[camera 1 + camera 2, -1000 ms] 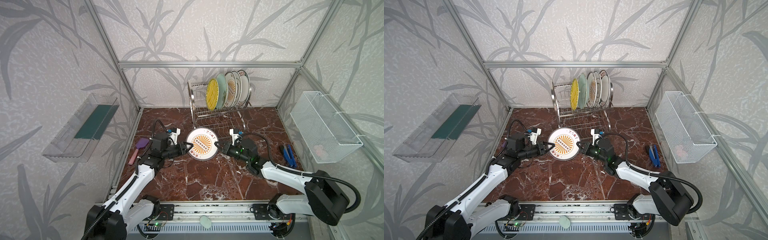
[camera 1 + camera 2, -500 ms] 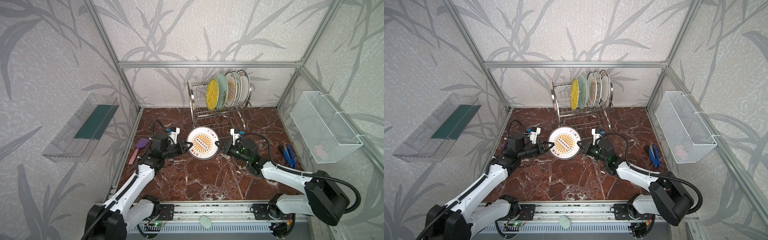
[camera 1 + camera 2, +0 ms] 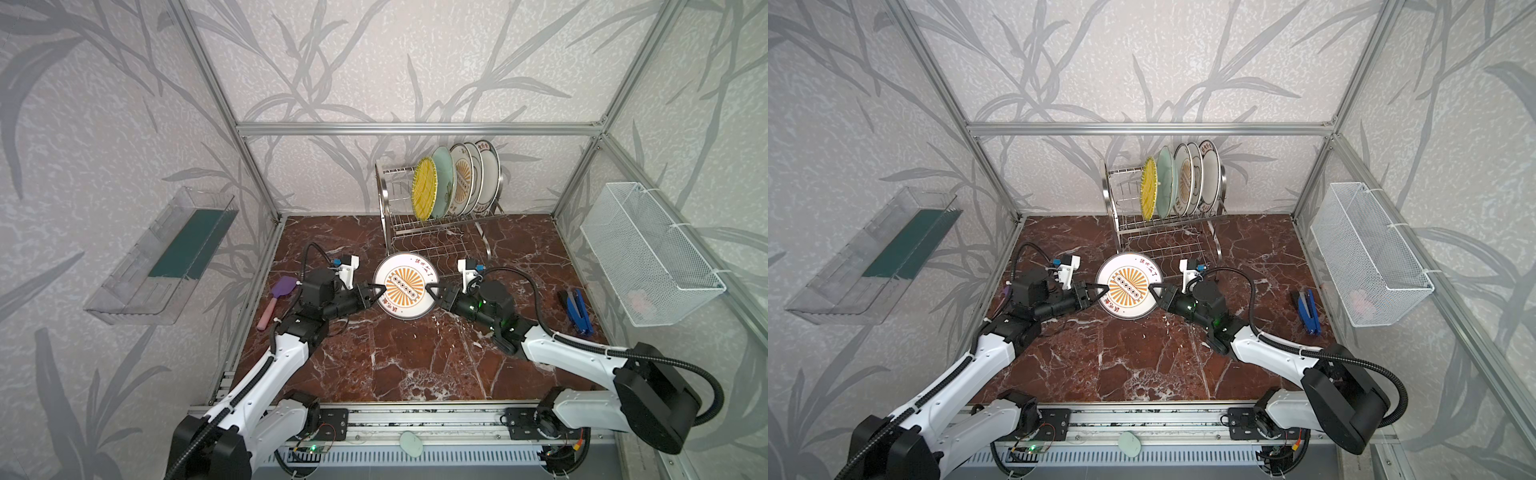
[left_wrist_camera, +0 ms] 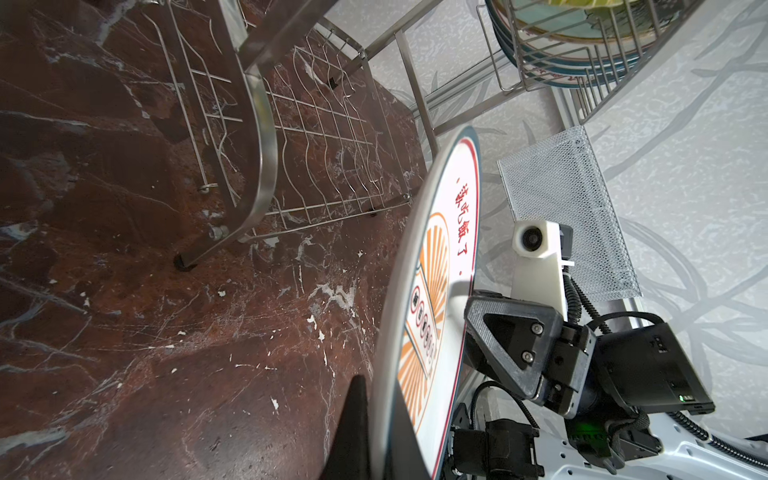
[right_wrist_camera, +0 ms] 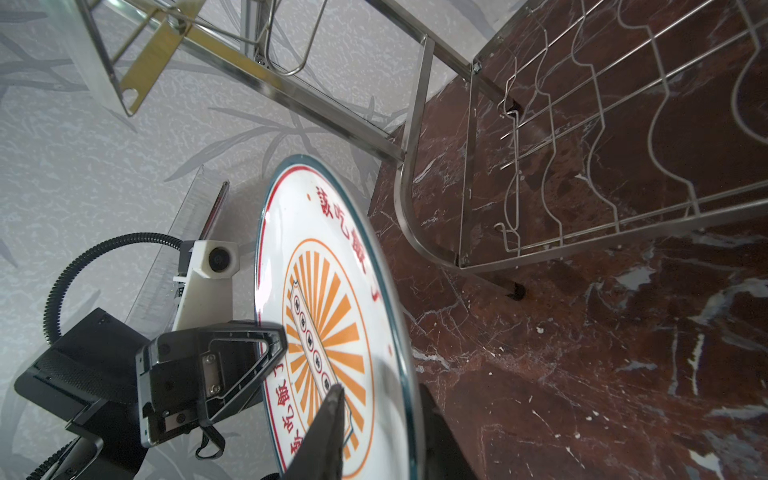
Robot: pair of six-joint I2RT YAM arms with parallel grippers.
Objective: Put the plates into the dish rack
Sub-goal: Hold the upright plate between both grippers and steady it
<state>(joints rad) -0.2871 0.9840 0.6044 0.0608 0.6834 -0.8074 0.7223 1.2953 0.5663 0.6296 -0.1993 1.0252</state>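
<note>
Now left gripper (image 3: 377, 289) clamped on plate (image 3: 405, 272) rim, 9 o'clock; right gripper (image 3: 431, 288) straddles 3 o'clock rim, grip unclear. One-sided hold: plate may swing, drop.

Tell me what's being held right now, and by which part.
The sunburst plate, standing on edge: the left gripper pinches its rim on one side; the right gripper straddles the opposite rim, grip unclear.

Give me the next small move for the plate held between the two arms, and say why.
Probably the right claw should move further in over the sunburst plate and close on it: the left claw is shut on its opposite rim, and the dish rack has free slots beside the yellow plate.
</note>
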